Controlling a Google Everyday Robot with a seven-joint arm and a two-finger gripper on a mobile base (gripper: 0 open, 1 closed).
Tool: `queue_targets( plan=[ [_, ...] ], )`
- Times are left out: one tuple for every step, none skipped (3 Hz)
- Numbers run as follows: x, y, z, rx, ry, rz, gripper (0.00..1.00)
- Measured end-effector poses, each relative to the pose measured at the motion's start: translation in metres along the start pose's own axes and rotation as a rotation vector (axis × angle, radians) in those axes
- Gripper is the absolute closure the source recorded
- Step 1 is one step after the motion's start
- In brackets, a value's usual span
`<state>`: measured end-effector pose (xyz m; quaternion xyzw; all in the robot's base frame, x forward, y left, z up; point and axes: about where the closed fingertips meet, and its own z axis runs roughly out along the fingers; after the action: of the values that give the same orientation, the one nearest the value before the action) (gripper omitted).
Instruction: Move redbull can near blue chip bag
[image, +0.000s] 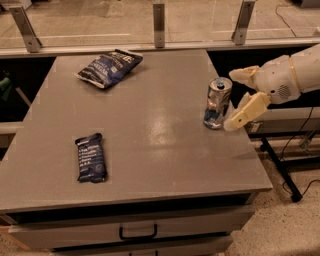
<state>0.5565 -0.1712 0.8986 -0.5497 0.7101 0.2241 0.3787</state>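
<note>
The redbull can stands upright near the right edge of the grey table. It is silver and blue with a silver top. The blue chip bag lies at the table's far left-centre, puffy and dark blue with white lettering. My gripper comes in from the right on a cream-coloured arm. It is open, with one finger level with the can's top and the other finger by its lower right side. The can is just left of the fingertips and is not held.
A smaller flat dark-blue bar wrapper lies at the table's front left. A drawer handle shows below the front edge. A rail with metal posts runs behind the table. Cables and a stand leg are on the floor at right.
</note>
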Motion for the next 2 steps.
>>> queue_targets(
  plan=[
    [-0.0096, -0.0010, 0.0163, -0.037, -0.088, 0.041, 0.15],
    [-0.0181, -0.0029, 0.0237, -0.065, -0.157, 0.079, 0.39]
  ],
)
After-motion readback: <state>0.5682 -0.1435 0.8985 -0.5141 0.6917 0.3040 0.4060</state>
